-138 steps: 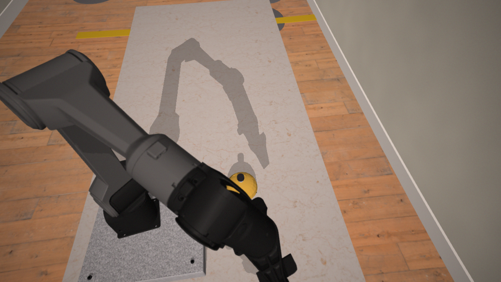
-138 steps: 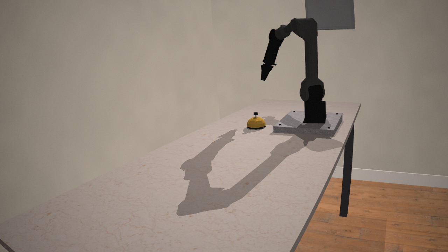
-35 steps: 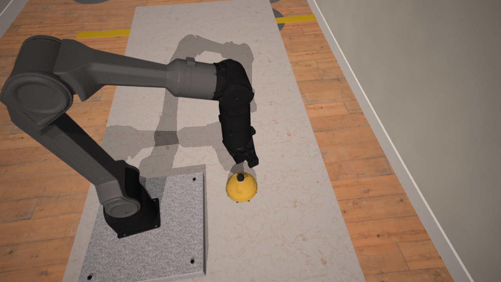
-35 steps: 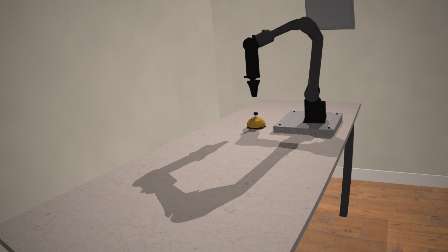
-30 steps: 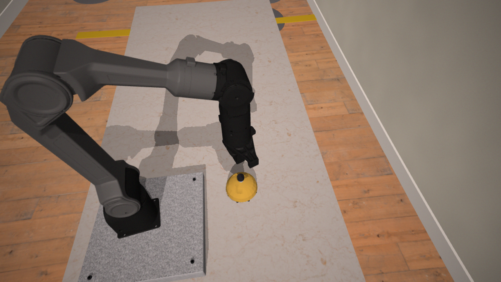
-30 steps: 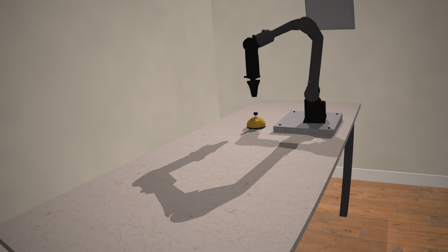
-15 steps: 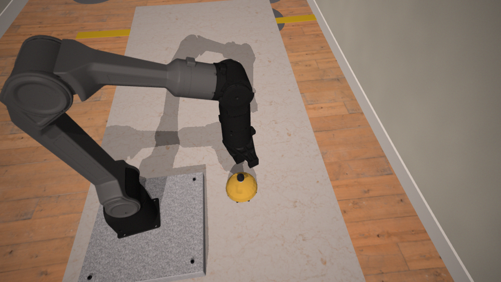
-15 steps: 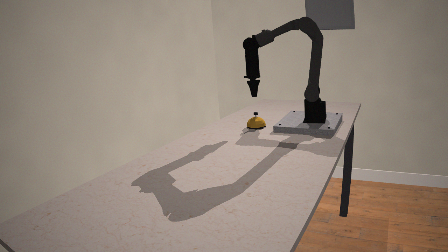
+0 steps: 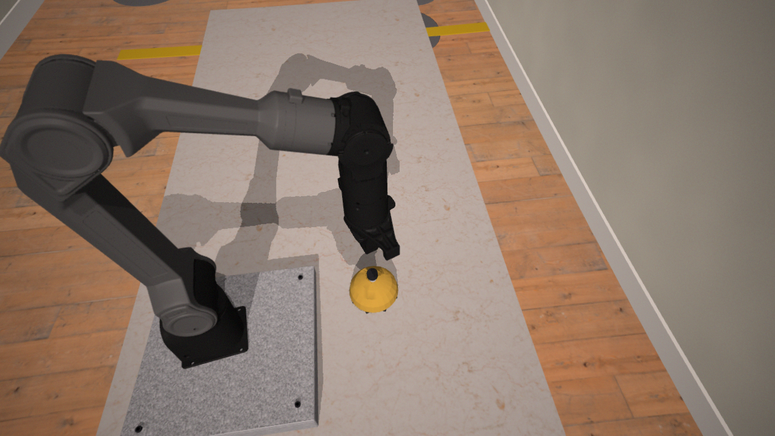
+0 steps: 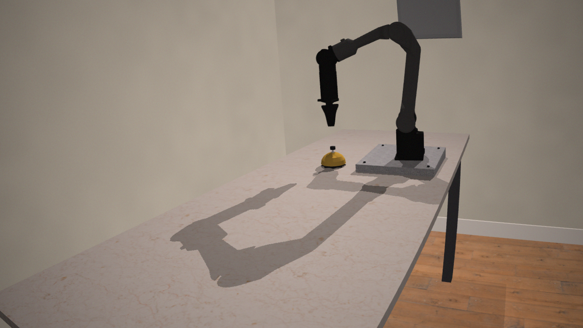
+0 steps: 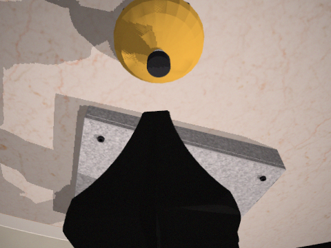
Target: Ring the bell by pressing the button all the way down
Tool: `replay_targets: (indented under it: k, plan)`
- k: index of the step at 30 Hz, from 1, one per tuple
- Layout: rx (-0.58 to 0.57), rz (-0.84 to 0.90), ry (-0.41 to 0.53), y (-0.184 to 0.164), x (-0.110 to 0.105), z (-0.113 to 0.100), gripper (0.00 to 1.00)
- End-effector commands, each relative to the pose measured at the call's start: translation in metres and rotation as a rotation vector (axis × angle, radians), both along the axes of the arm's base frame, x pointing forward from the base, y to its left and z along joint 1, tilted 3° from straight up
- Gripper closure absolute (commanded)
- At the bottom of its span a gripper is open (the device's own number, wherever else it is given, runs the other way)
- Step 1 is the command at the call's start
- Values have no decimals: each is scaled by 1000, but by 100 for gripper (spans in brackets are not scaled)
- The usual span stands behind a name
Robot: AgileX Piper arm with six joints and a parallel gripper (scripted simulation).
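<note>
Pincer pressed together, empty, poised high above the bell.

My pincer (image 10: pixel 330 121) hangs well above the yellow bell (image 9: pixel 373 291), fingers fully together to form one blunt tip. The bell stands upright on the table (image 10: pixel 171 244), just beside the grey base plate (image 9: pixel 270 390). Its black button (image 11: pixel 158 63) sits at the dome's crown. I judge the bell light, rigid and liable to slide; do not grasp it. Contact the button top only, descending vertically and centred, with light force.

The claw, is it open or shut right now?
Shut, on nothing. In the wrist view the claw shows one solid black point with no gap between its fingers, hanging above the yellow bell.
</note>
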State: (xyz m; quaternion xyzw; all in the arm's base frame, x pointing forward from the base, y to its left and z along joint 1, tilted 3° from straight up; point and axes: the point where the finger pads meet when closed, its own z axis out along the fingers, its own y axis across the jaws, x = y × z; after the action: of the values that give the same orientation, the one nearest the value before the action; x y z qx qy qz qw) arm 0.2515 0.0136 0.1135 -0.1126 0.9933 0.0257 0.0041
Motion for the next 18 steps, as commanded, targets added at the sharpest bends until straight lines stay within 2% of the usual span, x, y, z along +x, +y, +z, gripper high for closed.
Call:
replay_targets:
  k: [1, 18]
  plan:
    - [-2, 0, -3, 0, 0, 0, 100]
    - [-1, 0, 0, 1, -1, -18, 100]
